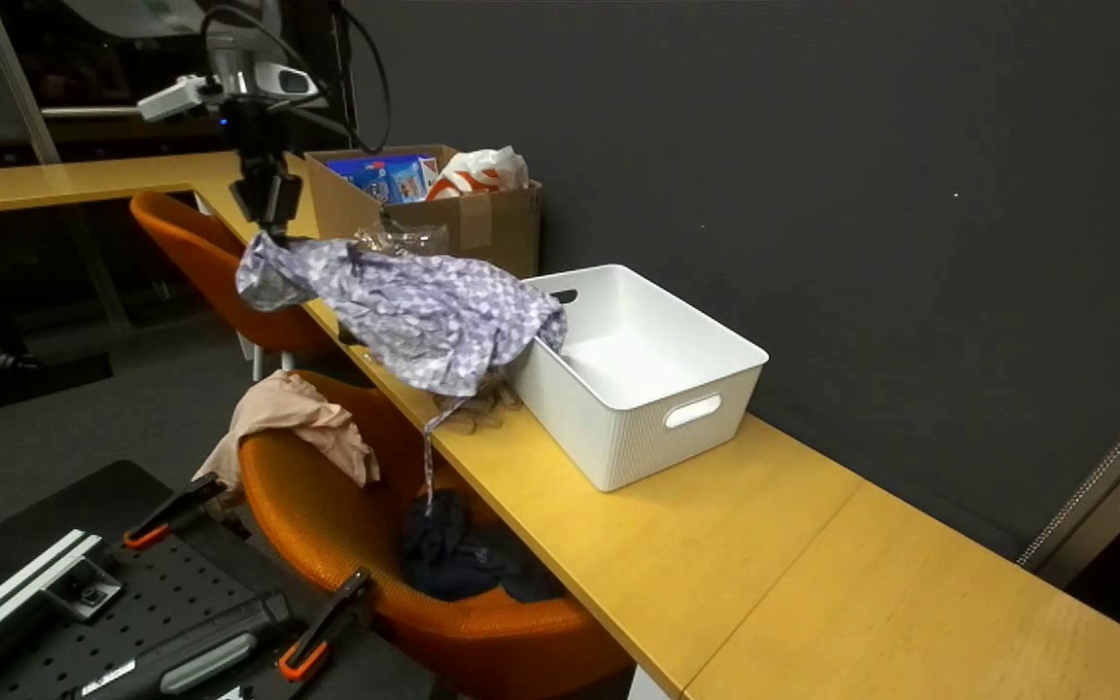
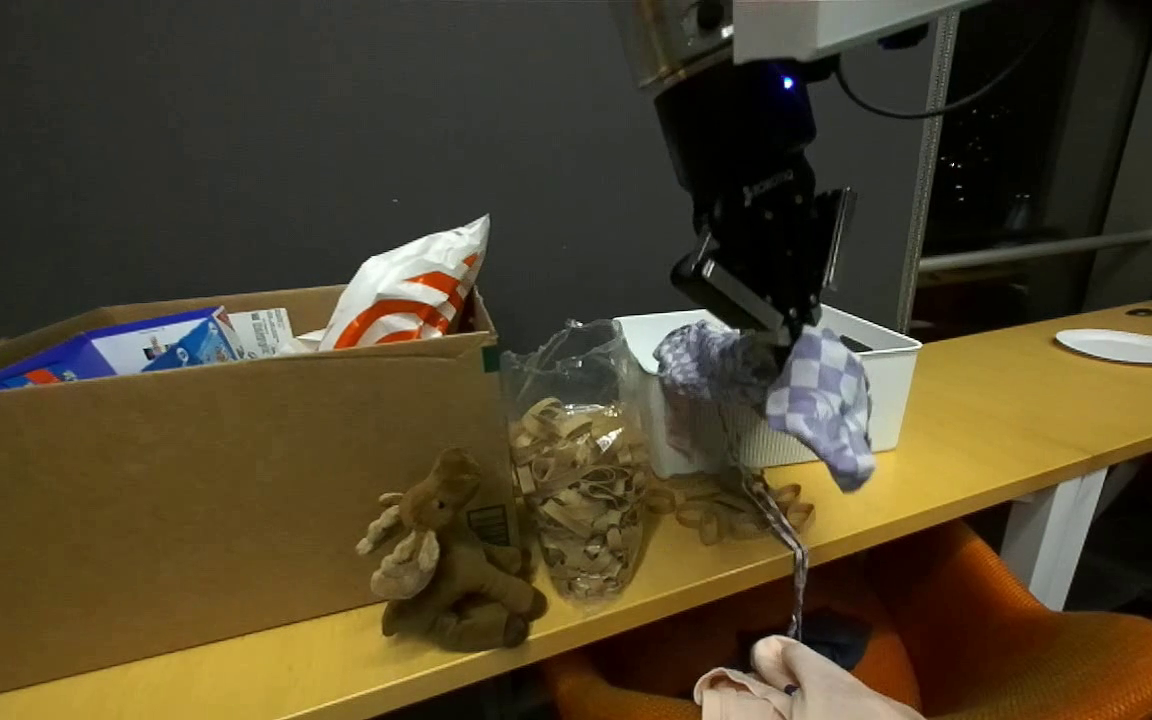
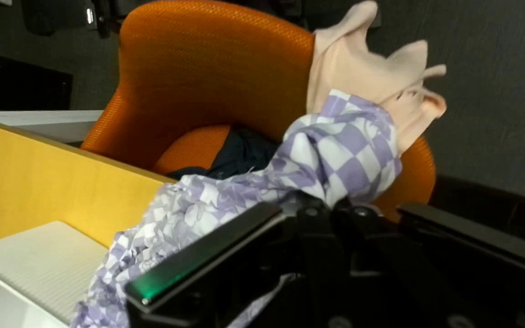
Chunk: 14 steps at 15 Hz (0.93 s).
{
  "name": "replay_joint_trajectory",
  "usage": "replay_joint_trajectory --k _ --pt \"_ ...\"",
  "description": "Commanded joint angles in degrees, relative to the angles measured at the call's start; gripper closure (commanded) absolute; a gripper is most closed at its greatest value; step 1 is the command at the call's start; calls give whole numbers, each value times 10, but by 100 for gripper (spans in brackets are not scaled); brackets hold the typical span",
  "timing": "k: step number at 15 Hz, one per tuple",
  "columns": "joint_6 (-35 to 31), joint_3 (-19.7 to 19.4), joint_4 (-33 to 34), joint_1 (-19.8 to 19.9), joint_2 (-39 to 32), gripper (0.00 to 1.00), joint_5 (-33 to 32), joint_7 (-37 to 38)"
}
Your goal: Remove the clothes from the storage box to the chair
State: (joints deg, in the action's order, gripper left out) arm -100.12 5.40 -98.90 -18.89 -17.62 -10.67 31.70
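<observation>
My gripper (image 1: 273,231) is shut on a purple-and-white checkered cloth (image 1: 424,316), also seen in the wrist view (image 3: 353,157). The cloth stretches from my fingertips to the near rim of the white storage box (image 1: 647,442), its far end over that rim. A thin strap hangs down toward the orange chair (image 1: 327,506). In an exterior view my gripper (image 2: 791,335) holds the bunched cloth (image 2: 821,405) before the box (image 2: 891,390). A peach cloth (image 1: 299,418) hangs over the chair's back edge. A dark cloth (image 1: 463,554) lies on its seat (image 3: 192,148).
A cardboard box (image 2: 236,500), a plush moose (image 2: 466,580) and a clear bag of tan bands (image 2: 586,500) stand on the yellow table (image 1: 745,525). Loose bands (image 2: 716,510) lie by the storage box. Another orange chair (image 1: 200,253) and a black board with clamps (image 1: 161,603) are nearby.
</observation>
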Motion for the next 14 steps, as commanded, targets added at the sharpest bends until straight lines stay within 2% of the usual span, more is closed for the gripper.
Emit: replay_joint_trajectory --k 1,6,7,8,12,14 --pt "5 53 -60 -41 31 98 -4 7" --pt "35 89 -56 -73 11 98 2 10" --pt "43 89 -55 -75 9 68 -1 13" --pt "47 88 -54 -73 10 67 -3 11" --pt "45 67 -53 -52 25 39 -26 12" --pt "37 51 -52 -26 47 24 -34 2"
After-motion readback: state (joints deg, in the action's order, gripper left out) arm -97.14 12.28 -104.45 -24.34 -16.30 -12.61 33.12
